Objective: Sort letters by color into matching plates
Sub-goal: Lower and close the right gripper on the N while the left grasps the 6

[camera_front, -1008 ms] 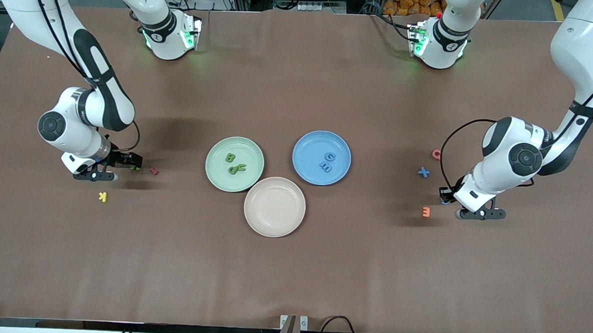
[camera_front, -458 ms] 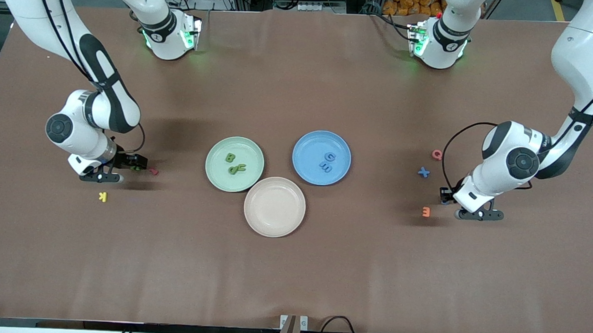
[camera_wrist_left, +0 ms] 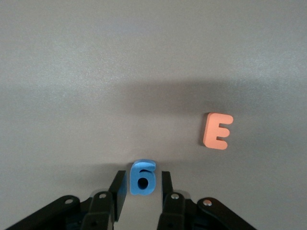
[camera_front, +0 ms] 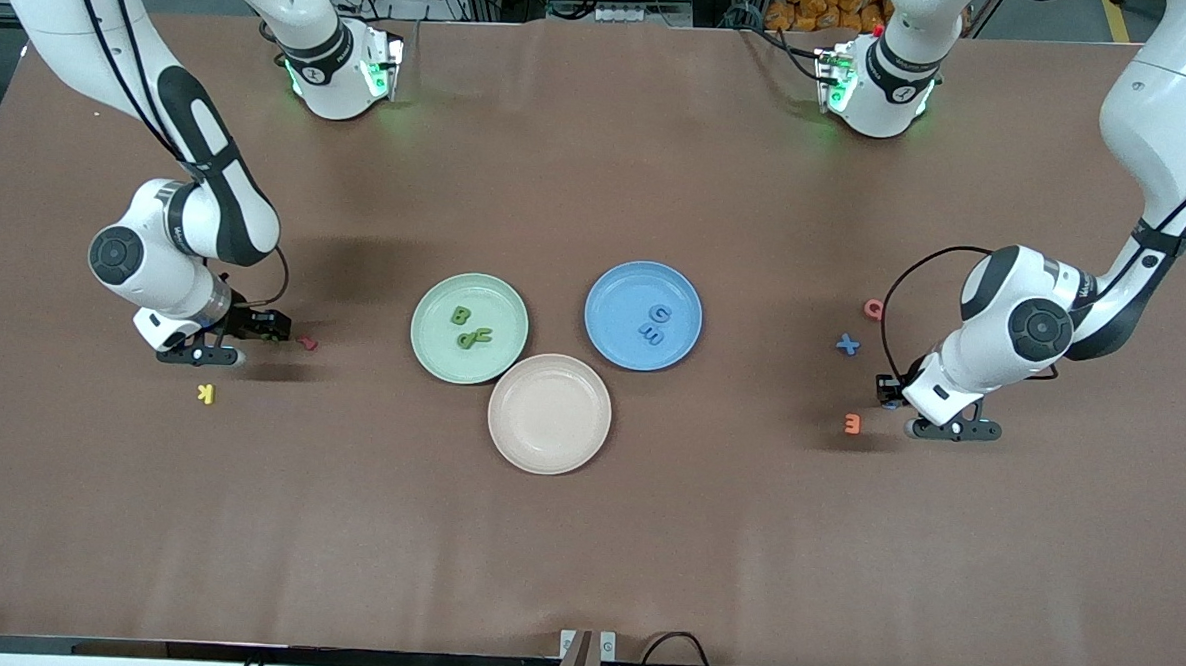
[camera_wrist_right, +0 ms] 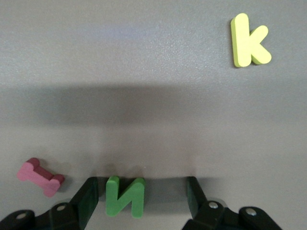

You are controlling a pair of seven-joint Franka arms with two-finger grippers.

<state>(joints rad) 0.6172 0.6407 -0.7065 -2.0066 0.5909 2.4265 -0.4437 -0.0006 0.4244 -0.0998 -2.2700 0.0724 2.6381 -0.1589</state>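
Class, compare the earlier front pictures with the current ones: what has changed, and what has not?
The right arm's end effector shifted slightly toward the plates and now straddles the green letter, neither finger touching it. The left end effector edged slightly and straddles the blue letter. The plates and loose letters stayed put.

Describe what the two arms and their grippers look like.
Both arms are glossy white with black joint bands and round dark grey caps at the wrist joints; their bases glow green. A thin black cable loops off each forearm. The left gripper and right gripper are black, with flat black fingers fixed by silver screws on angular black brackets.
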